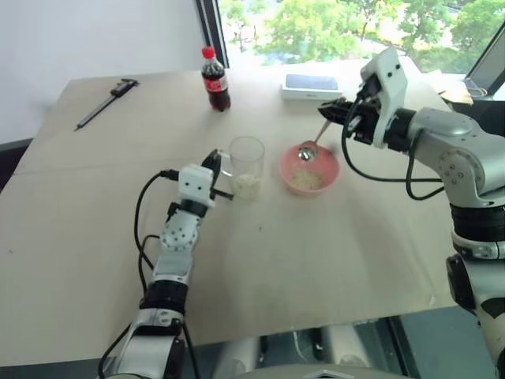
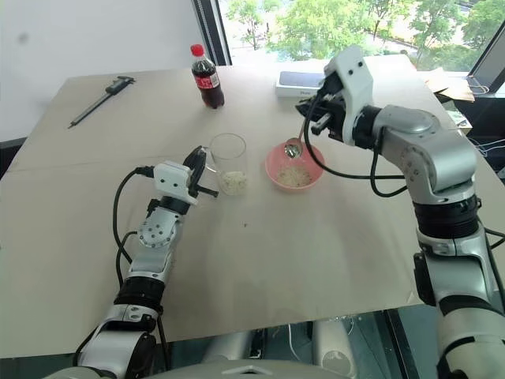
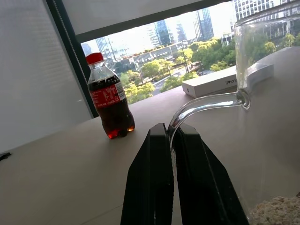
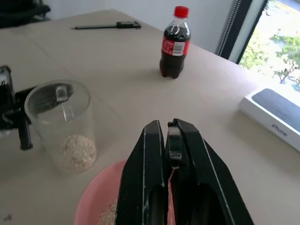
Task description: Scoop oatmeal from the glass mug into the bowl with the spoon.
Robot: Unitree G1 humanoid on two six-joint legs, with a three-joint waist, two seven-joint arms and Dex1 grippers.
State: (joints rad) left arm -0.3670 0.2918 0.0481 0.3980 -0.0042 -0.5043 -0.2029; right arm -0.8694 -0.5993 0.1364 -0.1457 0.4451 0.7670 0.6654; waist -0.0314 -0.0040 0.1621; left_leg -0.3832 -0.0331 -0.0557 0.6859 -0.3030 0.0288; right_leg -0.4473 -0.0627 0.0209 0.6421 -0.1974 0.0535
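Left eye view: left end effector (image 1: 216,163) clamps glass mug (image 1: 246,162) handle; right end effector (image 1: 335,110) grips spoon (image 1: 313,143) over pink bowl (image 1: 308,170). Oatmeal (image 1: 247,185) in mug and bowl.

We see a large pale tan bench (image 1: 260,260) with a seam running across its left part. A white wall (image 1: 95,35) stands behind its far left side. A dark window frame (image 1: 211,31) divides wall from glazing. Through the window (image 1: 331,28), green trees in bright daylight; the left wrist view adds distant city buildings. Dark floor (image 1: 12,150) shows at the bench's left edge.
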